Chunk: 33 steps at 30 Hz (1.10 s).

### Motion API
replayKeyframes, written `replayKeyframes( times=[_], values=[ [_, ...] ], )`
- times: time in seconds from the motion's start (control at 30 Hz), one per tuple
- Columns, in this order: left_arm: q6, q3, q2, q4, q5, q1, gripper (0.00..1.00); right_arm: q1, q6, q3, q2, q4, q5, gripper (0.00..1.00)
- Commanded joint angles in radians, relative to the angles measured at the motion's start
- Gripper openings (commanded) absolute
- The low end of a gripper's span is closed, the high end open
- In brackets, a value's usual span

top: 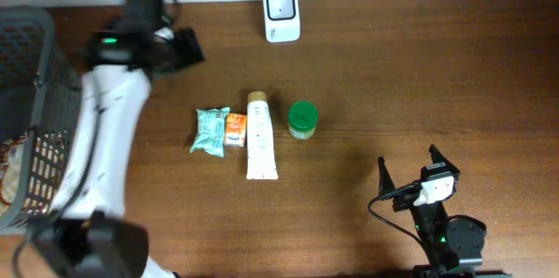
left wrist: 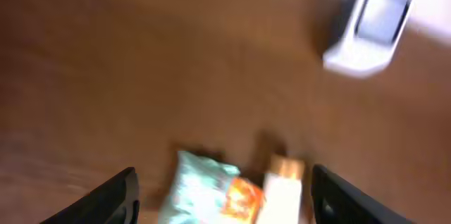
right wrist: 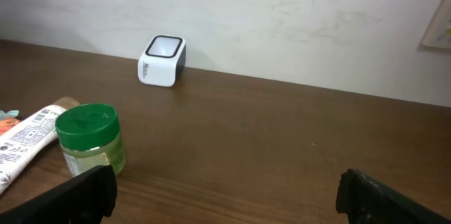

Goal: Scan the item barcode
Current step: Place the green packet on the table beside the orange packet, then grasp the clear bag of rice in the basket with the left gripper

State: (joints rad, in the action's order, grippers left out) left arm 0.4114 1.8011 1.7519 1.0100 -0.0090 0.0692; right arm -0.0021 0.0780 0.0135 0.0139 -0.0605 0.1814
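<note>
The white barcode scanner [top: 281,13] stands at the table's far edge, also visible as a blurred scanner [left wrist: 370,27] and a scanner [right wrist: 162,60]. In the middle lie a teal packet [top: 210,129], a small orange packet [top: 235,128], a white tube [top: 259,135] and a green-lidded jar [top: 302,120]. My left gripper [top: 186,48] hovers far left of the scanner. Its jaws stand wide apart and empty in the left wrist view [left wrist: 224,189], above the teal packet [left wrist: 197,189] and tube [left wrist: 282,196]. My right gripper [top: 408,161] rests open near the front right, empty [right wrist: 225,185].
A dark wire basket [top: 26,94] stands at the left edge with some goods inside. The left arm [top: 96,156] stretches along it from the front. A pale wall [right wrist: 282,13] backs the table behind the scanner.
</note>
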Motion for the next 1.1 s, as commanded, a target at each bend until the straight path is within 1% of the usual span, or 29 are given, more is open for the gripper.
replayKeyframes(
  times=[0.0,0.1,0.17,0.2,0.23,0.27,0.33,0.43,0.47,0.57,0.63,0.67,0.73,0.77,0.83,1.07],
  values=[
    [-0.047,0.093,-0.138,0.024,-0.16,-0.139,0.76,0.002,-0.007,-0.008,-0.008,-0.003,-0.002,0.98],
    [-0.047,0.093,-0.194,0.026,-0.275,-0.3,0.82,0.002,-0.007,-0.008,-0.008,-0.003,-0.002,0.98],
    [-0.047,0.092,-0.197,0.036,-0.329,-0.43,0.82,0.002,-0.007,-0.008,-0.008,-0.003,-0.002,0.98],
    [-0.046,0.09,-0.193,0.041,-0.328,-0.49,0.82,0.002,-0.007,-0.008,-0.008,-0.003,-0.002,0.98],
    [-0.045,0.082,-0.189,0.041,-0.32,-0.544,0.86,0.002,-0.007,-0.008,-0.008,-0.003,-0.002,0.98],
    [-0.045,0.075,-0.18,0.042,-0.32,-0.595,0.86,0.002,-0.007,-0.008,-0.008,-0.003,-0.002,0.98],
    [-0.046,0.055,-0.161,0.044,-0.32,-0.668,0.88,0.002,-0.007,-0.008,-0.008,-0.003,-0.002,0.98],
    [-0.05,-0.027,-0.129,0.03,-0.32,-0.772,0.89,0.002,-0.007,-0.008,-0.008,-0.003,-0.002,0.98],
    [-0.09,-0.077,-0.117,0.003,-0.312,-0.802,0.88,0.002,-0.007,-0.008,-0.008,-0.003,-0.002,0.98],
    [-0.219,-0.172,-0.09,-0.087,-0.265,-0.837,0.86,0.002,-0.007,-0.008,-0.008,-0.003,-0.002,0.98],
    [-0.367,-0.227,-0.055,-0.162,-0.221,-0.847,0.86,0.002,-0.007,-0.008,-0.008,-0.003,-0.002,0.98],
    [-0.426,-0.242,-0.033,-0.192,-0.205,-0.848,0.86,0.002,-0.007,-0.008,-0.008,-0.003,-0.002,0.98],
    [-0.536,-0.249,0.015,-0.23,-0.126,-0.847,0.88,0.002,-0.007,-0.008,-0.008,-0.003,-0.002,0.98],
    [-0.568,-0.249,0.032,-0.236,-0.095,-0.847,0.88,0.002,-0.007,-0.008,-0.008,-0.003,-0.002,0.98],
    [-0.609,-0.249,0.075,-0.236,-0.063,-0.847,0.88,0.002,-0.007,-0.008,-0.008,-0.003,-0.002,0.98],
    [-0.609,-0.251,0.181,-0.213,-0.06,-0.846,0.87,0.002,-0.007,-0.008,-0.008,-0.003,-0.002,0.98]
  ],
)
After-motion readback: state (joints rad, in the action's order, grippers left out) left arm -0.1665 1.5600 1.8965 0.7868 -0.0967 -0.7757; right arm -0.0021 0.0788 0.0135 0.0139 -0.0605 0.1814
